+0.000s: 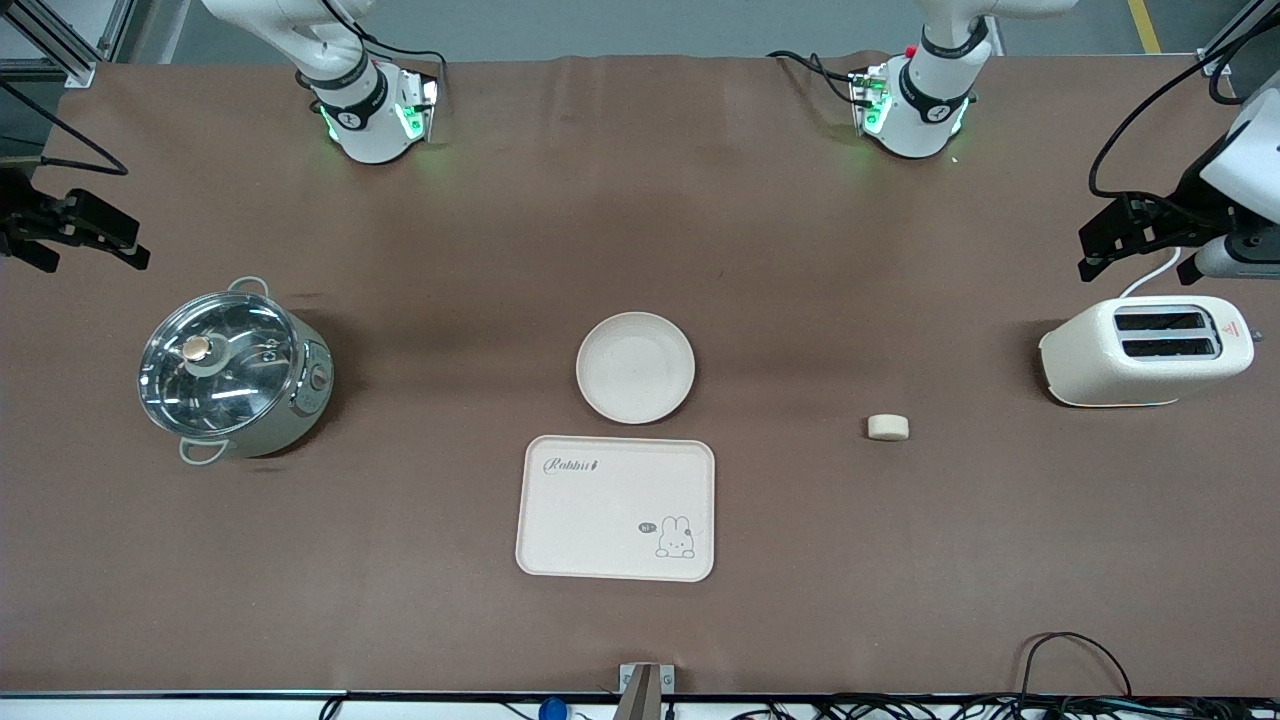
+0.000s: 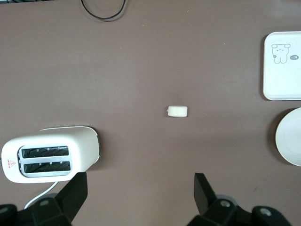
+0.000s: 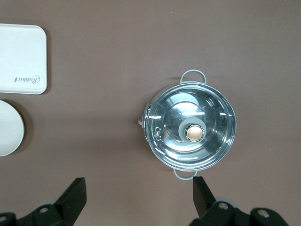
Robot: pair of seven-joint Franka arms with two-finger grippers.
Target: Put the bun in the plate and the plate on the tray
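The bun (image 1: 888,427), lying toward the left arm's end, is not yet neared by the spread-fingered left gripper (image 1: 1100,245) over the toaster (image 1: 1146,351); the right gripper (image 1: 95,240), also spread, waits.

plate (image 2: 290,136) & tray (image 2: 282,66) cut off in wrist views

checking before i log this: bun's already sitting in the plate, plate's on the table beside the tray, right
Not quite. The front view shows the bun on the bare table, apart from the plate, toward the left arm's end near the toaster. The empty plate does sit beside the tray.
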